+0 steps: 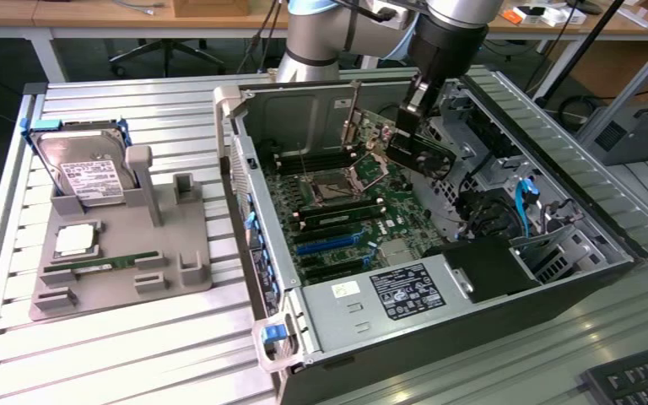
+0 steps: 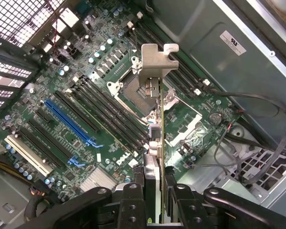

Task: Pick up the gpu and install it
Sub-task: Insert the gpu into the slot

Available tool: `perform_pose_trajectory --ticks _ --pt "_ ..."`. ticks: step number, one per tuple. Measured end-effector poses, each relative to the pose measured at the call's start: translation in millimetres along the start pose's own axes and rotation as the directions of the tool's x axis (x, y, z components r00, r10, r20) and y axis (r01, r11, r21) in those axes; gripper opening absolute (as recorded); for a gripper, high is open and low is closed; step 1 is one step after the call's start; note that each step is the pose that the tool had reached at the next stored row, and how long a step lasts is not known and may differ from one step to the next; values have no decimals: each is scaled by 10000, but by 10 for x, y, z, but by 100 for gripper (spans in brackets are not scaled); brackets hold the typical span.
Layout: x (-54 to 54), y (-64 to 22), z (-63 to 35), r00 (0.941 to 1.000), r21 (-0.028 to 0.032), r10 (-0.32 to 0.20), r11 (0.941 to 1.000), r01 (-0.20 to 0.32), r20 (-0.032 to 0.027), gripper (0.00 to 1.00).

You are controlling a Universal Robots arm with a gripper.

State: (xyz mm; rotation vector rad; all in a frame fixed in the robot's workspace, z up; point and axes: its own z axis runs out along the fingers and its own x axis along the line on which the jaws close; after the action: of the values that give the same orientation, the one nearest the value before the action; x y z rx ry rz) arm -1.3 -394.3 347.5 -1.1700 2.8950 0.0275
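Observation:
My gripper (image 1: 417, 114) hangs inside the open computer case (image 1: 259, 253), shut on the gpu (image 1: 420, 152). The card is held in the air above the motherboard (image 1: 347, 211), its silver end bracket (image 1: 353, 125) toward the case's rear wall. In the wrist view I look along the gpu (image 2: 159, 133) edge-on, with the bracket (image 2: 155, 59) at its far end and my two black fingers (image 2: 133, 200) clamped on either side of the card. Below the card lie the CPU socket (image 2: 136, 90) and RAM slots. The long blue expansion slot (image 2: 71, 121) sits off to one side, apart from the card.
On the exterior view's left a grey fixture (image 1: 121, 278) holds a hard drive (image 1: 88, 173), a CPU (image 1: 74, 240) and a RAM stick (image 1: 94, 267). Inside the case are the power supply (image 1: 397, 291), drive cages and blue cables (image 1: 523, 198). A keyboard (image 1: 645, 380) lies at the front right.

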Motion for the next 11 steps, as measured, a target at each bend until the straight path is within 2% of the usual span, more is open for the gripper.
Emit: perform_pose_trajectory --ticks 11 --pt "0 0 0 9997 -6 -231 9997 231 -2 27"
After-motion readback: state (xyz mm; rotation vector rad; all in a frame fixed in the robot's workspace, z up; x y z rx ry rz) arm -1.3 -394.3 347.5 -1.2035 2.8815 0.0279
